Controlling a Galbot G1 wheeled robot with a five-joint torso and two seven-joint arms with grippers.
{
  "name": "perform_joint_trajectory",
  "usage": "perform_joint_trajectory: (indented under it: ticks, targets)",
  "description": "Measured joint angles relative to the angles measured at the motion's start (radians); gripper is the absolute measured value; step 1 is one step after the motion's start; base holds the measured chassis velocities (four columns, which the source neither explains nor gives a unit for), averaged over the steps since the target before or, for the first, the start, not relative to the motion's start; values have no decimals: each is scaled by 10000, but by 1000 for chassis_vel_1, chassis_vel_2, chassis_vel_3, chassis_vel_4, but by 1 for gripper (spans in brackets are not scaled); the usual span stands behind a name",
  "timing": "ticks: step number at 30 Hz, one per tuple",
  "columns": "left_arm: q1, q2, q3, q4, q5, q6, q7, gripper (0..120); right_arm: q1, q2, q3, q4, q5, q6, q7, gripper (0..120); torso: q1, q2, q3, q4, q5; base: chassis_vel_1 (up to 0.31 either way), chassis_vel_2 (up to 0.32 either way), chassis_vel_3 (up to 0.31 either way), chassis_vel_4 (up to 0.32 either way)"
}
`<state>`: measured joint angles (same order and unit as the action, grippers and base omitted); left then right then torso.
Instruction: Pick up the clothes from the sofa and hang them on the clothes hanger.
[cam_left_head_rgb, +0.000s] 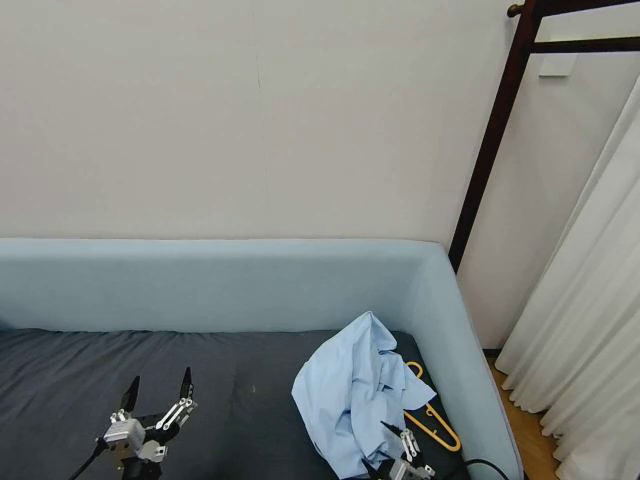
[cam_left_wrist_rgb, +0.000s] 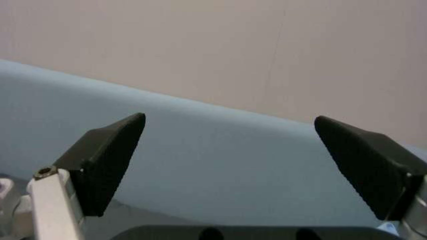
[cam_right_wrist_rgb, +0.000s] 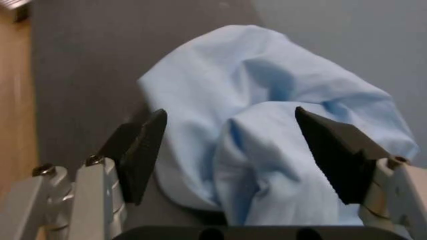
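Pick-up step, you're on approach. Sofa wide, dark seat; rack stands past its right end. Blue shirt lies crumpled in heap at seat's right end, soft baggy folds, orange hanger poking out beside it. Right claw spread wide over heap. Your next move: drop onto raised fold, pinch. Left claw spread, idle over seat.

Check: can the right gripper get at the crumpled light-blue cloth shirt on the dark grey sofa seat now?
Probably yes: the right gripper is open, close over the crumpled light-blue cloth shirt, with nothing in between. The left gripper hovers apart.
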<state>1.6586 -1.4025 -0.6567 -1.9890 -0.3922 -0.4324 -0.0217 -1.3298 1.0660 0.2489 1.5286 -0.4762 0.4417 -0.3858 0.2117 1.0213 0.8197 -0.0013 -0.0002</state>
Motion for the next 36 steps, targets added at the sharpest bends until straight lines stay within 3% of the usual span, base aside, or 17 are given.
perform_joint_trajectory:
  ticks: [5,7,16,24,33,36]
  targets:
    - [-102,-22,-73,97,-15,0,-42,100,325,319,454,-564,-1316,1031,-674,93,0,0,0,1,1,0,0,0,0]
    - [-140,-31,-76,119,-21,0,-49,100,461,429,577,-744,-1763,1287,-682,91,0,0,0,2,-1,0,0,0,0]
    - [-201,-5,-93,193,-44,27,-79,100,663,823,663,-1114,-2542,2089,-1112,59,1,0,1,1,-1,0,0,0,0]
    - [-152,17,-112,174,-65,16,-97,100,780,1058,879,-1120,-3293,2148,-1440,30,1,0,0,2,-2,0,0,0,0]
    - [-77,-9,-97,65,-46,-40,-99,100,993,1213,1140,-1429,-3706,1881,-1396,27,1,-1,0,1,0,0,0,0,0]
    - [-49,-14,-96,35,-43,-52,-99,100,1063,1272,1146,-1502,-3730,1827,-1435,37,2,-1,0,1,1,0,0,0,0]
